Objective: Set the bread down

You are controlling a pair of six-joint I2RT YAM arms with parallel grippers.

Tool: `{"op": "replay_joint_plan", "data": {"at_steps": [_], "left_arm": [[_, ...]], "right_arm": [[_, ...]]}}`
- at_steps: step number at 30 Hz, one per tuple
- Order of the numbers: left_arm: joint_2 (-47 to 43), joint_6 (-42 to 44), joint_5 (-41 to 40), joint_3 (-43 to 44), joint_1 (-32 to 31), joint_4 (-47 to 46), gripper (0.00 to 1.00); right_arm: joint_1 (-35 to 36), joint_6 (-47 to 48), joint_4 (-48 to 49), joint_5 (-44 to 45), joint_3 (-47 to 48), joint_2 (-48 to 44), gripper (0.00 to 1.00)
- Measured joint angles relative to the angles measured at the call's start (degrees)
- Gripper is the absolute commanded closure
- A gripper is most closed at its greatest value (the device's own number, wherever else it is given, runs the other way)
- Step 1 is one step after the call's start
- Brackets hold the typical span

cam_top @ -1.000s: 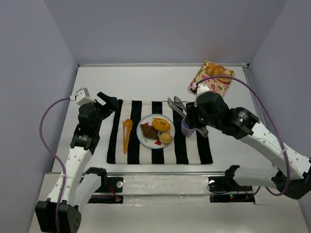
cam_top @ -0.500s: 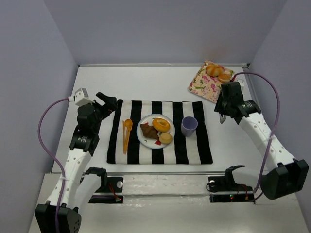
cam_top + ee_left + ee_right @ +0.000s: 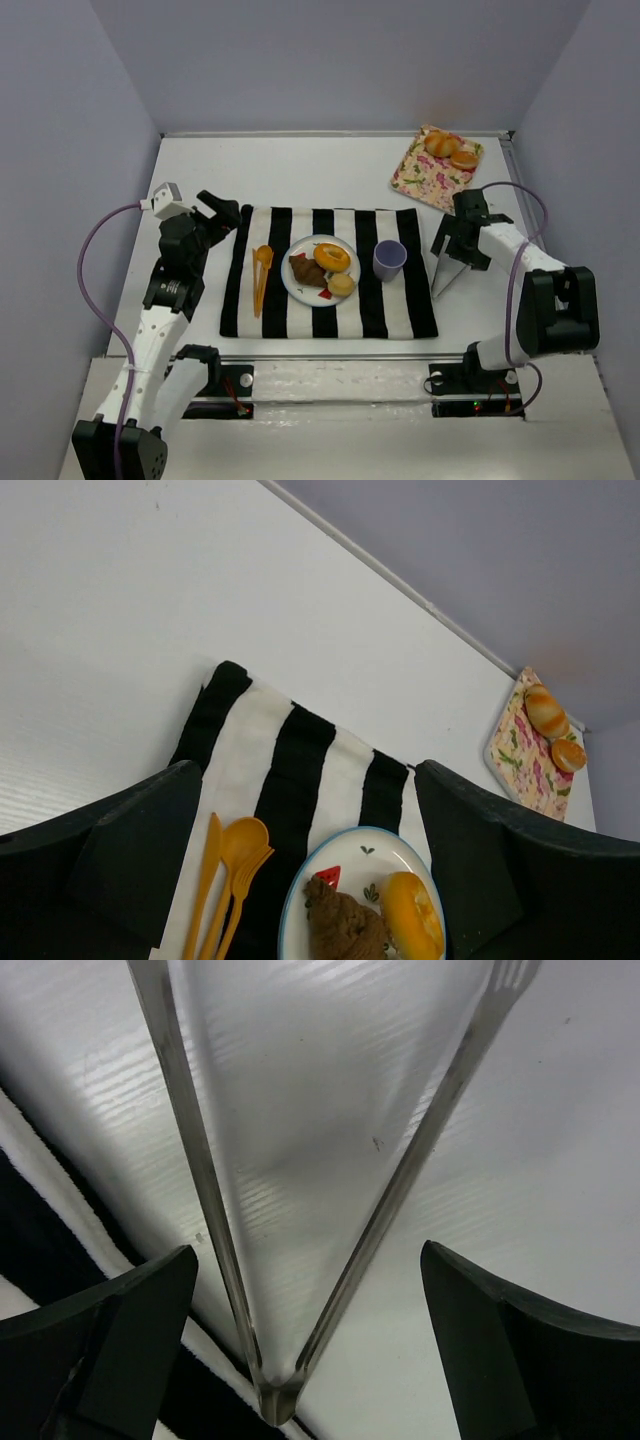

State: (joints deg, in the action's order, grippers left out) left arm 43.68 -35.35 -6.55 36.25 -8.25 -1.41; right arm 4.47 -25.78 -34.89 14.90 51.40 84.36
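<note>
— Looking for the bread (image 3: pixel 441 145): where is it seen?
— On the floral mat (image 3: pixel 415 180), far right, well beyond the right gripper (image 3: pixel 312 1350), whose fingers are spread wide either side of the tongs (image 3: pixel 412 1165) (nothing is gripped). The left gripper (image 3: pixel 315 855) is likewise spread, empty.

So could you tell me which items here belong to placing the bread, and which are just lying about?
Job: bread rolls, floral tray, plate, tongs.
Lying about: cup, orange cutlery, striped mat.

Lab booth: plain lavender walls (image 3: pixel 330 60)
</note>
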Motion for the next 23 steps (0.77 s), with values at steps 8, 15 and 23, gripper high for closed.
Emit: {"op": "replay_joint_plan", "data": {"at_steps": [8, 15, 23], "left_arm": [[0.0, 0.0, 0.0, 0.0, 0.0, 0.1, 0.01], [-0.2, -0.1, -0.6, 0.0, 0.0, 0.8, 0.01], [-0.9, -0.1, -0.9, 0.0, 0.0, 1.3, 0.01]], "right_arm": [[0.0, -1.7, -2.0, 2.4, 0.9, -12.0, 0.0], [0.0, -1.5, -3.9, 2.9, 5.9, -24.5, 0.0], [0.0, -3.1, -2.8, 4.6, 6.0, -36.0, 0.0]]}}
